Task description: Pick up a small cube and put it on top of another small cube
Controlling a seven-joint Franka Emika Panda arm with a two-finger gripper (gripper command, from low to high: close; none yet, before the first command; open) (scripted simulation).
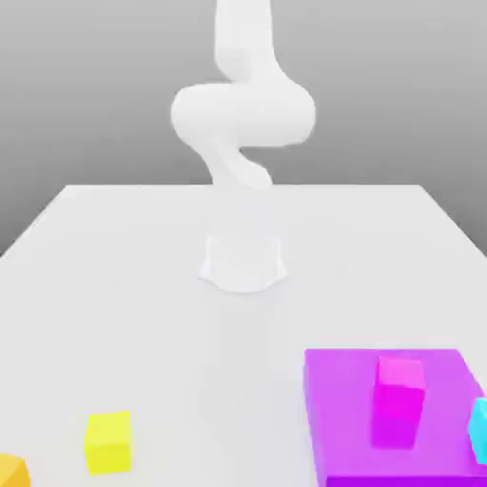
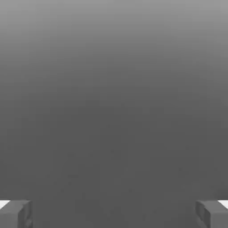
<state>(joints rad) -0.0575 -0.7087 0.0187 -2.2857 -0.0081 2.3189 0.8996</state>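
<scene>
One orange cube (image 1: 9, 471), hand (image 2: 114, 213) spread, apart.

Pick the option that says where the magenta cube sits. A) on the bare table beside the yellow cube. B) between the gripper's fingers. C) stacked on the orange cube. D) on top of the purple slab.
D: in the exterior view the magenta cube stands on the purple slab, apart from the yellow cube and the orange cube on the table.
</scene>
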